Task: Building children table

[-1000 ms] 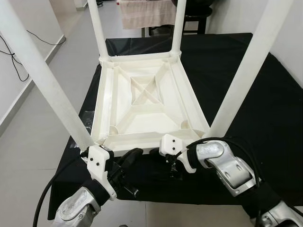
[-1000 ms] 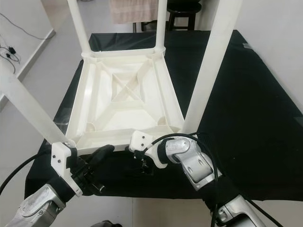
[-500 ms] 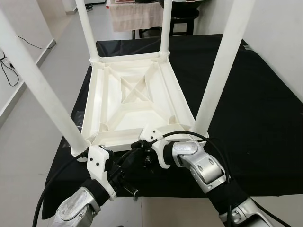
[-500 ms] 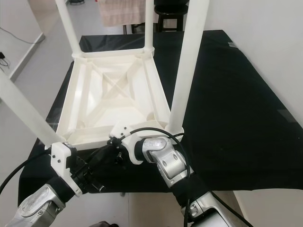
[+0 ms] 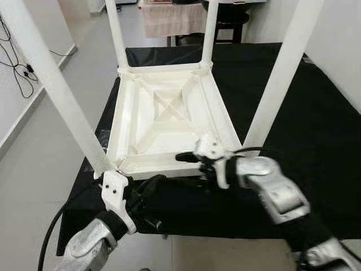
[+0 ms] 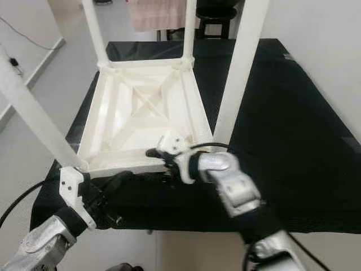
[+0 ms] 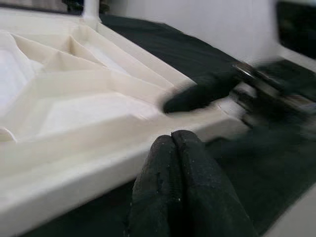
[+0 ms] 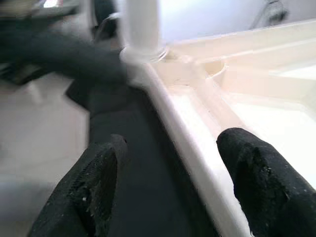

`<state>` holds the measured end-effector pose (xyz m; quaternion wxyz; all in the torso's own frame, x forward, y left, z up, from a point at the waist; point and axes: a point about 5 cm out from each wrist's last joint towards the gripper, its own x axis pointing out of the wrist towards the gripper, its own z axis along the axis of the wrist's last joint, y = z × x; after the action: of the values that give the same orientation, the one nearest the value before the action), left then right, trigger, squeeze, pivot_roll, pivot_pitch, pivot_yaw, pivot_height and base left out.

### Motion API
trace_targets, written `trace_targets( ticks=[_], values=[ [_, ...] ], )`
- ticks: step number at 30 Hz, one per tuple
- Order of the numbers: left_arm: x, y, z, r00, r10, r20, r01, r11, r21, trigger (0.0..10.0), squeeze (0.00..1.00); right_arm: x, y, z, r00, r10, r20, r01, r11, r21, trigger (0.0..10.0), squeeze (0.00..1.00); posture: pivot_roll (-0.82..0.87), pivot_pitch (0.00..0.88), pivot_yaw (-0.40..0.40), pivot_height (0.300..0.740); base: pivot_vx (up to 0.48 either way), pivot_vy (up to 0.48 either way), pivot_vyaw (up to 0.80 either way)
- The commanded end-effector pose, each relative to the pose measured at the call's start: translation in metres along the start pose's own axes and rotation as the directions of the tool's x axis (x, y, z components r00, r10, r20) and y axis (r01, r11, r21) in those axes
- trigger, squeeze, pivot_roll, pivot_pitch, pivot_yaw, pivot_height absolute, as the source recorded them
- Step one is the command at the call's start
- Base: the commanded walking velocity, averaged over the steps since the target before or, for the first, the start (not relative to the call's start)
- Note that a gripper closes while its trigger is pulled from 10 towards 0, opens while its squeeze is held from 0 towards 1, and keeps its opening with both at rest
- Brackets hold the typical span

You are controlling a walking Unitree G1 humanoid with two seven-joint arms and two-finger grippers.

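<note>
Resting upside down on the black-covered bench (image 5: 316, 130), the white children's table (image 5: 169, 121) points its four legs upward, long axis running away from me. Its near rim (image 5: 163, 164) lies directly ahead of both grippers. My right gripper (image 8: 168, 182) is nearer, fingers spread astride that rim. My left gripper (image 7: 174, 185), fingers pressed together, sits just short of it. Since a second ago, my right gripper has risen from below the rim onto it.
</note>
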<state>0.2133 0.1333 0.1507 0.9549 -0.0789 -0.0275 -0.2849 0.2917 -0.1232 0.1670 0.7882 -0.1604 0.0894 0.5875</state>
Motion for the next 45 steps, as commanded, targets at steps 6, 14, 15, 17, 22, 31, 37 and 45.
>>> trace_targets(
  ticks=[6, 14, 15, 17, 22, 31, 37, 45],
  values=[
    [-0.002, 0.000, -0.001, 0.999, -0.032, -0.021, 0.031, 0.999, -0.021, 10.0, 0.00, -0.033, -0.005, -0.002, 1.000, -0.025, 0.006, 0.025, 1.000, -0.016, 10.0, 0.00, 0.05, 0.102, 0.014, 0.740, 0.000, 0.000, 0.00],
    [-0.017, 0.000, -0.012, 0.996, -0.001, -0.085, -0.002, 0.999, -0.032, 10.0, 0.00, -0.057, -0.015, -0.006, 0.990, -0.142, 0.002, 0.142, 0.989, -0.033, 10.0, 0.00, 0.05, 0.105, 0.028, 0.740, 0.000, 0.000, 0.00],
    [-0.022, 0.001, -0.013, 0.996, 0.034, -0.085, -0.038, 0.998, -0.044, 10.0, 0.00, -0.058, -0.017, -0.006, 0.987, -0.163, 0.008, 0.163, 0.986, -0.032, 10.0, 0.00, 0.05, 0.106, 0.030, 0.740, 0.000, 0.000, 0.00],
    [-0.026, 0.001, -0.013, 0.995, 0.057, -0.085, -0.061, 0.997, -0.052, 10.0, 0.00, -0.059, -0.018, -0.006, 0.984, -0.176, 0.013, 0.176, 0.984, -0.030, 10.0, 0.00, 0.05, 0.106, 0.030, 0.740, 0.000, 0.000, 0.00],
    [-0.047, 0.010, -0.014, 0.944, 0.317, -0.090, -0.317, 0.948, 0.011, 10.0, 0.00, -0.052, -0.029, -0.011, 0.958, -0.288, 0.010, 0.288, 0.957, -0.020, 10.0, 0.00, 0.08, 0.109, 0.036, 0.740, 0.000, 0.000, 0.00],
    [-0.062, 0.020, -0.009, 0.867, 0.498, -0.029, -0.497, 0.867, 0.037, 10.0, 1.00, -0.047, -0.034, -0.015, 0.940, -0.341, 0.012, 0.341, 0.940, -0.007, 10.0, 0.00, 0.10, 0.108, 0.031, 0.740, 0.000, 0.000, 0.00],
    [-0.070, 0.026, -0.005, 0.830, 0.558, 0.003, -0.557, 0.828, 0.059, 10.0, 1.00, -0.047, -0.037, -0.015, 0.931, -0.364, 0.013, 0.364, 0.931, -0.005, 10.0, 0.00, 0.11, 0.110, 0.029, 0.740, 0.000, 0.000, 0.00],
    [-0.062, 0.040, 0.008, 0.805, 0.586, 0.089, -0.592, 0.802, 0.078, 10.0, 1.00, -0.044, -0.021, -0.004, 0.960, -0.243, 0.139, 0.241, 0.970, 0.030, 10.0, 0.00, 0.11, 0.111, 0.026, 0.740, 0.000, 0.000, 0.00]
  ],
)
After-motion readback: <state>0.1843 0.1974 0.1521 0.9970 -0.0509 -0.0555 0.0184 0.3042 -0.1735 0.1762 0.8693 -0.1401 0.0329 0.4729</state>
